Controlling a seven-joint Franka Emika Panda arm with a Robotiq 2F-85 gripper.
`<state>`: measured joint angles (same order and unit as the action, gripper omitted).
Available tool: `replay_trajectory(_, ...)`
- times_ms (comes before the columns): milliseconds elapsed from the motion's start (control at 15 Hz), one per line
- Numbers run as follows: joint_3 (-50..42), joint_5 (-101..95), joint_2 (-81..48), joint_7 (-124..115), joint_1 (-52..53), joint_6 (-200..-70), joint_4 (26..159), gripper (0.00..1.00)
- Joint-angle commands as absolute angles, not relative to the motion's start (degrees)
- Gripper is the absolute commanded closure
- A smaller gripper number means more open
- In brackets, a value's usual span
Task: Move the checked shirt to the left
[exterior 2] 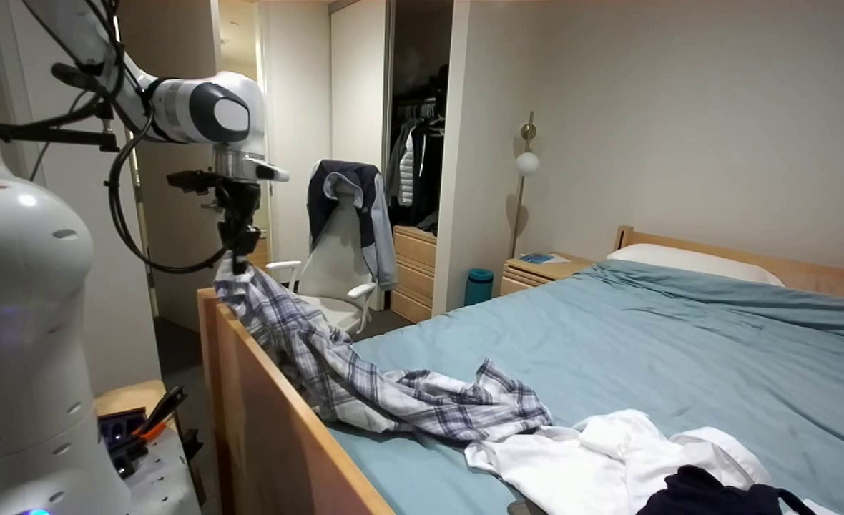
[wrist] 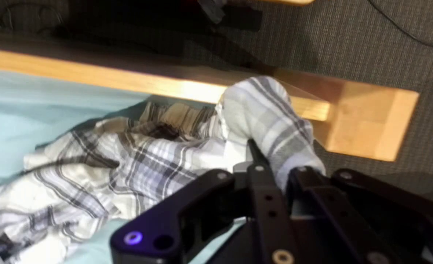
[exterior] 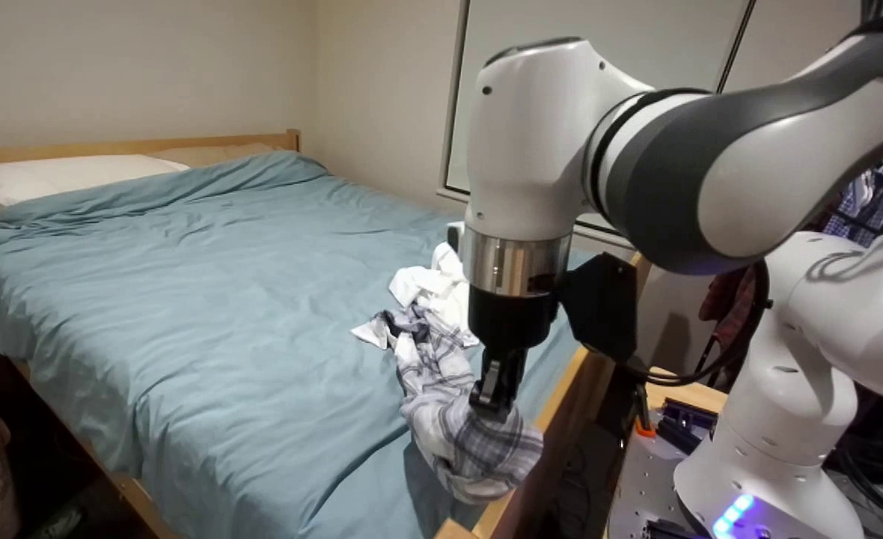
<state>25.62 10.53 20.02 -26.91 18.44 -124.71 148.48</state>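
The checked shirt, white, grey and purple-blue, lies crumpled along the foot end of the bed in both exterior views (exterior: 441, 359) (exterior 2: 372, 390). My gripper (exterior: 491, 408) points down and is shut on one end of the shirt. It holds that end up at the far end of the footboard's top edge in an exterior view (exterior 2: 237, 263). The rest of the shirt trails down onto the bed. In the wrist view, the shirt (wrist: 154, 165) bunches up between the gripper's fingers (wrist: 277, 161). The fabric partly hides the fingertips there.
A white garment (exterior 2: 601, 458) touches the shirt's lower end, with a dark cloth (exterior 2: 715, 493) on it. The wooden footboard (exterior 2: 279, 422) stands between the robot base and the blue bed (exterior: 224, 277). A chair with a jacket (exterior 2: 350, 207) stands beyond the bed corner.
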Motion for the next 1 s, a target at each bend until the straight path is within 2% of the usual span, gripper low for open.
replay_trajectory(0,29.5,2.6,6.7,-25.8,18.7,-128.8,136.3,0.94)
replay_trajectory(267,28.6,-6.0,0.3,-24.1,20.3,-133.1,131.9,0.94)
replay_trajectory(467,25.1,-5.2,-2.8,-21.5,19.8,-134.0,128.7,0.94)
replay_trajectory(933,12.5,-7.2,2.6,-26.3,12.7,-133.7,129.4,0.95)
